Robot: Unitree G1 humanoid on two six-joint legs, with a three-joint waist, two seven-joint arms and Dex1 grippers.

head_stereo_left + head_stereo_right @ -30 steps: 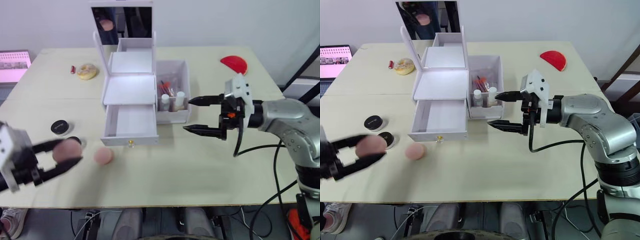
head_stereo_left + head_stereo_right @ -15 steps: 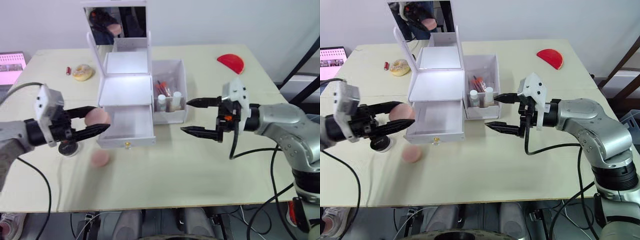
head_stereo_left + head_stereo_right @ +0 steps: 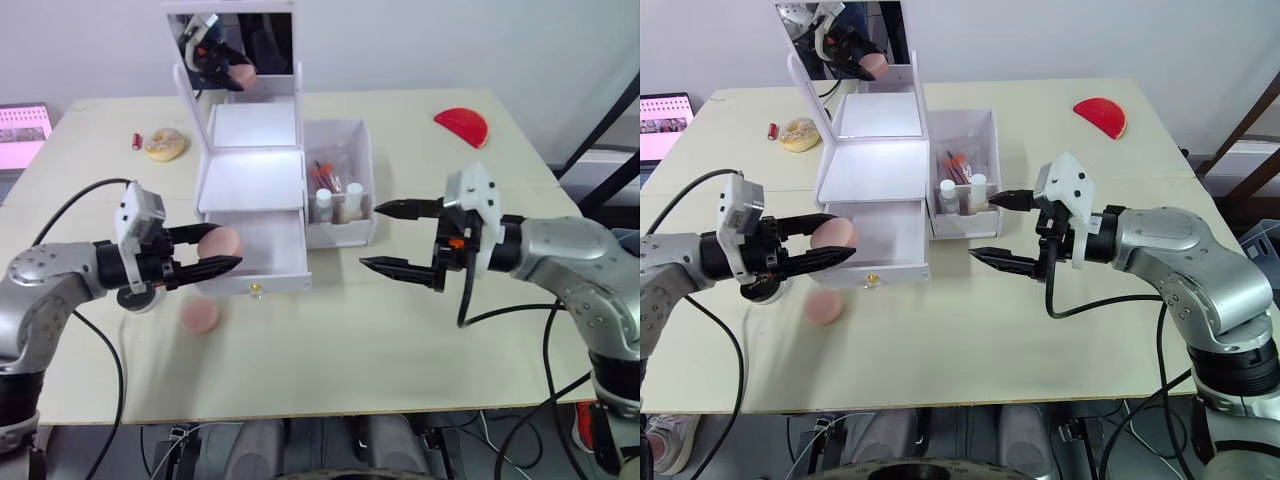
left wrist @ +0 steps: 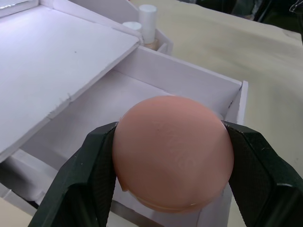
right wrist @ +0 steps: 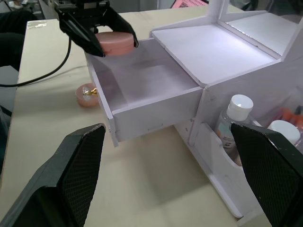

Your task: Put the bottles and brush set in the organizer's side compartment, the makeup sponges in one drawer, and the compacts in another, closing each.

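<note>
Black fingers [image 3: 205, 262] of the left gripper [image 3: 212, 250] clamp a pink makeup sponge [image 3: 219, 243] at the left edge of the organizer's [image 3: 255, 180] open bottom drawer [image 3: 258, 250], seen from the head camera. A second makeup sponge [image 3: 200, 317] lies on the table [image 3: 330, 350] in front of the drawer's left corner. Just beside the left gripper a black compact [image 3: 135, 297] rests on the table, partly hidden by the arm. To the organizer's right, the side compartment [image 3: 345, 185] holds two white-capped bottles [image 3: 342, 203] and a brush set [image 3: 330, 177]. The right gripper [image 3: 400, 238] hovers near that compartment, its fingers spread wide and holding nothing. A red half-round object [image 3: 462, 127] and a doughnut-shaped item [image 3: 165, 144] sit at the far side of the table.

From the left wrist, the sponge is pinched on both sides, hanging over the drawer's front corner.

From the right wrist, the right gripper's two fingers [image 5: 71, 170] stand well apart, with the open drawer between them in view, the left gripper holding its sponge at the drawer's far edge, and the second sponge on the table beside it.
</note>
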